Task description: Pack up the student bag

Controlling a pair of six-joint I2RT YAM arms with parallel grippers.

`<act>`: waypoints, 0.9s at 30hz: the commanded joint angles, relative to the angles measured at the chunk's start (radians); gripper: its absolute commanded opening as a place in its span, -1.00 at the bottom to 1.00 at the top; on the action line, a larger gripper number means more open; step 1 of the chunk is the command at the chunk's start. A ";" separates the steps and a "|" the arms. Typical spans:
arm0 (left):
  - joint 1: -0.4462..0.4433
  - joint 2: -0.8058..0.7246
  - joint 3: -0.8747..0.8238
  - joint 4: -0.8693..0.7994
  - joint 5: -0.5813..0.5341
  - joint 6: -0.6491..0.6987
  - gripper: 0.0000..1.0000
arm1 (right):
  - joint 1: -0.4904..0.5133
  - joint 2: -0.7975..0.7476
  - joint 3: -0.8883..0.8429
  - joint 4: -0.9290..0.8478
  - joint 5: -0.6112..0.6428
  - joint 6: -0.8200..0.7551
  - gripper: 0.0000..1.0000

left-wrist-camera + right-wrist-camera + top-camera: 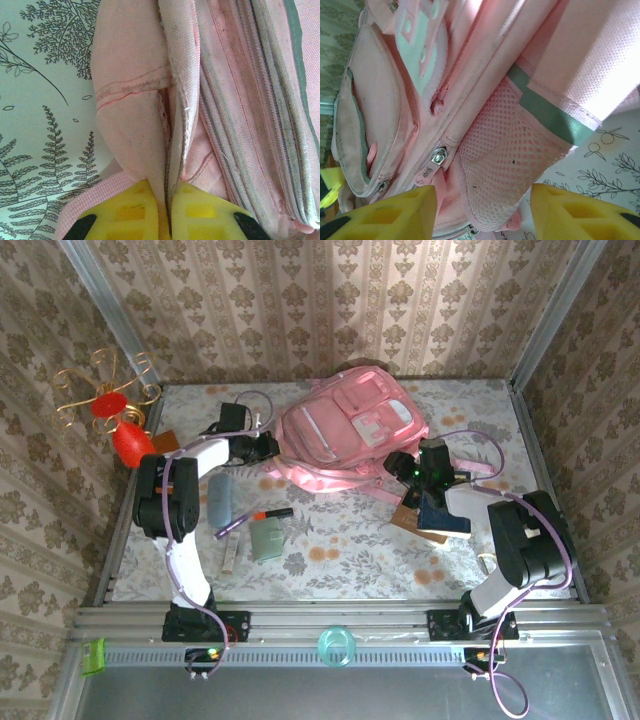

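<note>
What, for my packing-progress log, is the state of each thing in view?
student bag: lying on the table, front pockets up.
left gripper: shut on a fold of the bag's fabric.
right gripper: open, fingers either side of the bag's mesh side pocket.
green notebook: flat on the table, not packed.
dark blue book: on the table by the right arm, not packed.

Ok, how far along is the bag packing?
Done: nothing visibly packed; the marker, green case and dark book lie on the table. In hand: the left gripper pinches a fold of the student bag, and the right gripper stands open by its zip pull. Left: getting those items into the bag.
</note>
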 commanded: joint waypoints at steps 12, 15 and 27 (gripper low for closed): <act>0.008 -0.024 -0.026 0.030 0.038 0.013 -1.00 | 0.015 0.033 -0.039 0.015 0.083 0.106 0.22; 0.008 -0.026 -0.028 0.034 0.035 0.011 -1.00 | 0.021 0.071 -0.019 0.037 0.077 0.129 0.19; 0.010 -0.022 -0.017 0.029 0.035 0.010 -1.00 | 0.024 0.186 0.072 0.143 0.135 0.207 -0.29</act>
